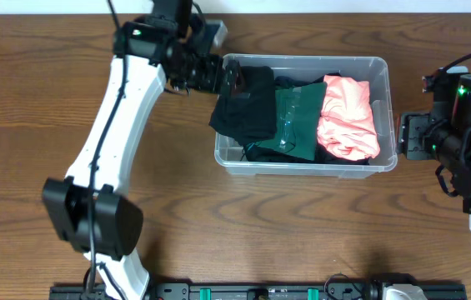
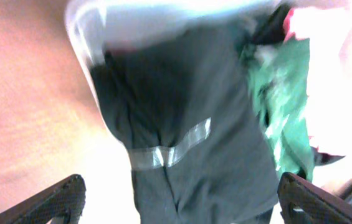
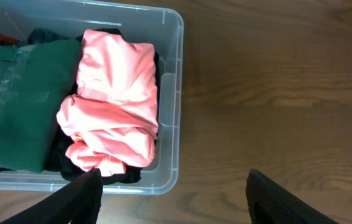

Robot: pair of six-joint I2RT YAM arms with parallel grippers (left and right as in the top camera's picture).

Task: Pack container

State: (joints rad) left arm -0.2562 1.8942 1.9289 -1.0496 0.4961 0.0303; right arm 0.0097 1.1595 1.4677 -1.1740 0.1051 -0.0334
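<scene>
The clear plastic container (image 1: 306,169) stands on the wooden table, right of centre. Inside lie a black garment (image 1: 248,104) at the left, hanging partly over the left rim, a green garment (image 1: 295,121) in the middle and a pink garment (image 1: 348,117) at the right. My left gripper (image 1: 227,77) is open at the container's far left corner. In the blurred left wrist view its fingers (image 2: 185,205) stand wide apart above the black garment (image 2: 188,112), which has a grey stripe. My right gripper (image 1: 403,137) is open and empty just right of the container (image 3: 169,93).
Bare wooden table (image 1: 35,100) surrounds the container. A dark rail (image 1: 302,292) runs along the front edge. The left arm's white links (image 1: 106,142) stretch from the front left towards the container. More dark cloth (image 3: 116,177) lies under the pink garment (image 3: 116,93).
</scene>
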